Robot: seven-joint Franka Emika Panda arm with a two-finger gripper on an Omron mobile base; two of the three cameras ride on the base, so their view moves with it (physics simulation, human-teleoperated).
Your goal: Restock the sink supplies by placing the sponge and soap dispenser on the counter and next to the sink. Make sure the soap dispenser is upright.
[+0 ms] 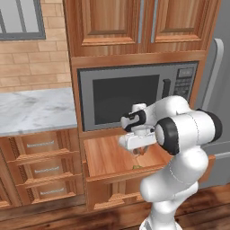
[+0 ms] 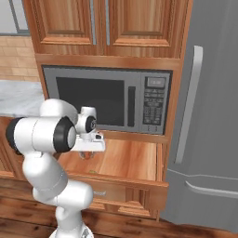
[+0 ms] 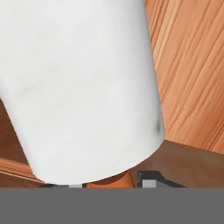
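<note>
Arm bent low, claw [image 1: 140,152] dipped into the open drawer [image 1: 108,157] — apparently clamped on the soap dispenser [image 3: 83,87].

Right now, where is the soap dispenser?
The soap dispenser is at the gripper, over the open wooden drawer under the microwave; its white body looms in the hand view.

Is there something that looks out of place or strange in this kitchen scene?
Yes. The wooden drawer below the built-in grey microwave stands open, and the white cylindrical soap dispenser with orange-brown pump is in it at the pincer, not on the white-grey marbled counter.
</note>
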